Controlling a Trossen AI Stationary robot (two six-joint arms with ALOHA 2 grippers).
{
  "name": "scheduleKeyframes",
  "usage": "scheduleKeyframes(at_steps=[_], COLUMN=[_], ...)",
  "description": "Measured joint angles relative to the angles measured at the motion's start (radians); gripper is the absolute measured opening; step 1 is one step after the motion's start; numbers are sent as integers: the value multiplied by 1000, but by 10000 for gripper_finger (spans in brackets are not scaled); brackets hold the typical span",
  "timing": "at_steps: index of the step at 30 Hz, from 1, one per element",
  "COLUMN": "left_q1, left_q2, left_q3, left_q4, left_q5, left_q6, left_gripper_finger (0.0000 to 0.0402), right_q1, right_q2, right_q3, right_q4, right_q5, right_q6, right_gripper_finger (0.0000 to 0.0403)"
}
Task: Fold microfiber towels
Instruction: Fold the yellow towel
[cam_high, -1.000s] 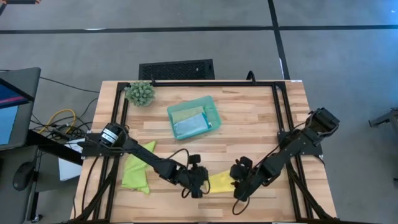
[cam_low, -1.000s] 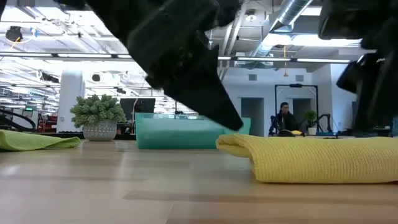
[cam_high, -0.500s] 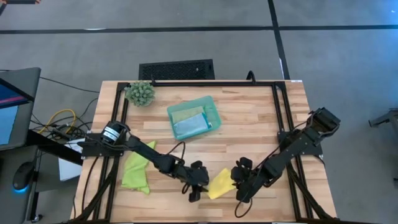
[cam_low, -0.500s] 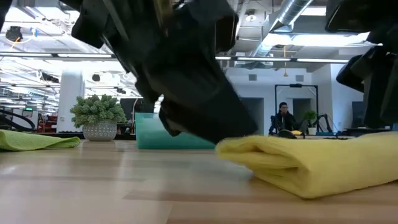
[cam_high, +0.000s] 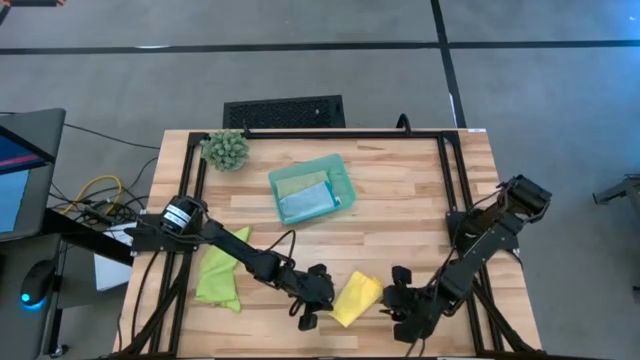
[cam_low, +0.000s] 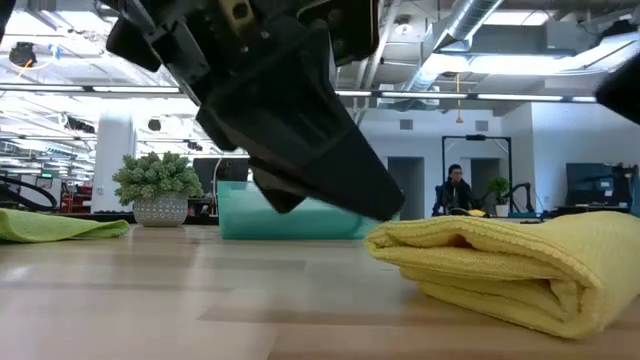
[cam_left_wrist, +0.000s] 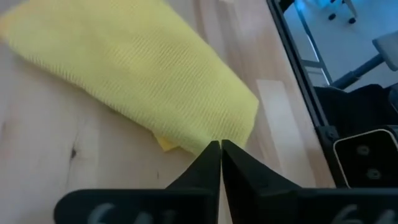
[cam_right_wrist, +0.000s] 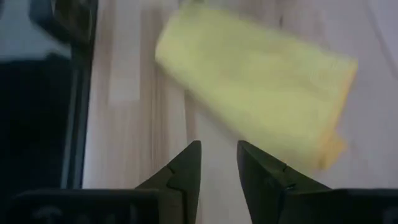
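Yellow towel (cam_high: 356, 298) between both hands

A pale butcher-block wooden bench (cam_high: 400, 200) with a black metal frame (cam_high: 340, 133) along its edges is standing on a grey concrete floor (cam_high: 300, 70) crossed by dark seam lines. A black slotted floor grille (cam_high: 284, 110) is lying just beyond the bench's far edge. To one side, a dark monitor (cam_high: 20, 175) is glowing blue and red above a tangle of yellow and black cables (cam_high: 95, 195).

Seen level across the bench, a large open hall is stretching back under bright strip lights (cam_low: 60, 88), with silver ventilation ducts (cam_low: 470, 25) running overhead, a white column (cam_low: 112, 150), white walls, and a person (cam_low: 458, 190) sitting far off.
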Motion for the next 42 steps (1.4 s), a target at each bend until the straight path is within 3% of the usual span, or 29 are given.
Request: scheduleKeyframes(at_steps=[4,14,19,23,30,35,38,42], left_q1=[-1,-1,-2,-10,-16,-29,-24,-9], left_q2=[-38,-78,-77,-76,-75,-75,-75,-74], left_q3=[0,1,1,1,1,-10,-24,-25], left_q4=[-18,-68,-64,-63,-62,-48,-35,-34], left_q5=[-4,-37,-96,-153,-169,-170,-174,-194], left_q6=[41,131,149,166,174,66,52,82], left_gripper_finger=[2,0,2,2,2,4,23,83], right_q1=[-74,-322,-416,-448,-440,-439,-441,-426], right_q2=[0,3,3,3,35,125,163,165], right_q3=[0,0,0,0,-19,-24,-12,-13], right_q4=[69,74,73,110,143,131,146,177], right_q5=[1,-194,-257,-346,-384,-432,-438,-382], right_q6=[-8,-223,-357,-433,-453,-462,-468,-433], right_gripper_finger=[135,234,246,228,180,142,95,17])
